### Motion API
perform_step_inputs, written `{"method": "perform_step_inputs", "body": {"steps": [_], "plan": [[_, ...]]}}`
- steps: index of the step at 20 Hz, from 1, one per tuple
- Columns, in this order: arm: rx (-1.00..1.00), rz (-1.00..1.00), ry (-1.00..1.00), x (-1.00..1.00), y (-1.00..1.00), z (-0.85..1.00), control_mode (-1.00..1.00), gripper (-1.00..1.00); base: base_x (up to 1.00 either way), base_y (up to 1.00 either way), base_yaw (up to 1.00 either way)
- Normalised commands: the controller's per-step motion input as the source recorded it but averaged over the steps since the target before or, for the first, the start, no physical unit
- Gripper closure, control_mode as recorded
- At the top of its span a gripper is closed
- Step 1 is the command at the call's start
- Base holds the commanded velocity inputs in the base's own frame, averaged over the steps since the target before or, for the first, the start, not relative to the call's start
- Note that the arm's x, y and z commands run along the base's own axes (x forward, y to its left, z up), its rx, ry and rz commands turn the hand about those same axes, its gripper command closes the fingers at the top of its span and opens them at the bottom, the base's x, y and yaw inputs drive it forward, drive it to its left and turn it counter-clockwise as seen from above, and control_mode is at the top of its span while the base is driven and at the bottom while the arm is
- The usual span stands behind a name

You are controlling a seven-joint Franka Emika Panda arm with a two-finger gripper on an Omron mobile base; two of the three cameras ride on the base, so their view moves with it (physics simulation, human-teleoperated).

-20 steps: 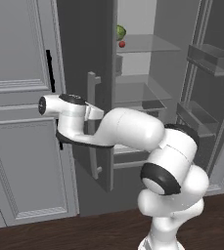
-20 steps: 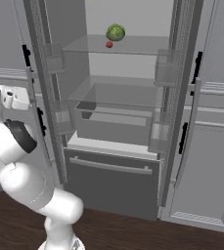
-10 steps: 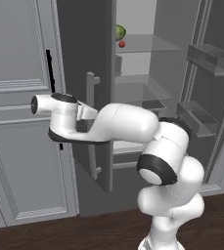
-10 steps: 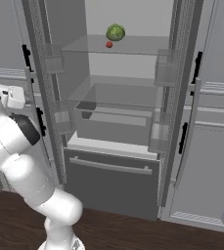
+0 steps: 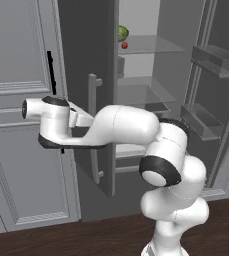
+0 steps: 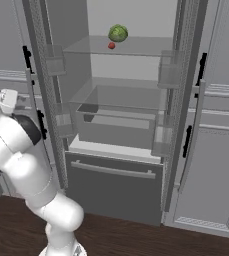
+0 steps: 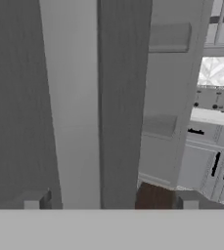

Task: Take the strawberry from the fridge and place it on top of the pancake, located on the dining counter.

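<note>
A tall dark grey fridge (image 6: 117, 190) stands with both upper doors swung wide, its pale inside and glass shelves showing, and its bottom drawer closed. On the top glass shelf sits the strawberry (image 6: 111, 45), a tiny red fruit, just beside and in front of a larger green leafy ball (image 6: 118, 33) (the two look close enough to touch, though it is hard to say). The same pair shows in the left base view, the strawberry (image 5: 124, 45) below the green ball (image 5: 123, 33), partly cut off by the edge of the open left door (image 5: 86, 75).

The white arm reaches out to the left of the fridge, its hand beside the outer face of that open left door, near the long grey bar handle (image 5: 92, 127) and in front of the panelled grey cabinets (image 5: 16, 100). In the hand view the gripper (image 7: 108, 201) has its two grey finger tips (image 7: 33, 200) set wide apart at the bottom of the picture, with the pale bar of the handle (image 7: 72, 107) running up between them; the jaws are spread and clasp nothing. A dark wood floor (image 6: 136, 240) lies below.
</note>
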Motion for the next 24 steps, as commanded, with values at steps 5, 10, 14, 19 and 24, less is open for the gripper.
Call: {"method": "perform_step_inputs", "body": {"steps": [5,10,14,19,24], "plan": [[0.1,-0.12,-0.01,-0.99,-0.5,0.2,-1.0,-1.0,0.0,0.0,0.0],[0.43,0.0,-0.01,-0.93,-0.82,0.06,-1.0,-1.0,0.0,0.0,0.0],[0.51,0.12,0.0,-0.73,-0.94,0.04,-1.0,-1.0,0.0,0.0,0.0],[0.32,0.21,0.0,-0.53,-0.52,0.29,-1.0,-1.0,0.0,0.0,0.0],[0.33,0.22,0.0,-0.36,-0.33,0.05,-1.0,-1.0,0.0,0.0,0.0]]}}
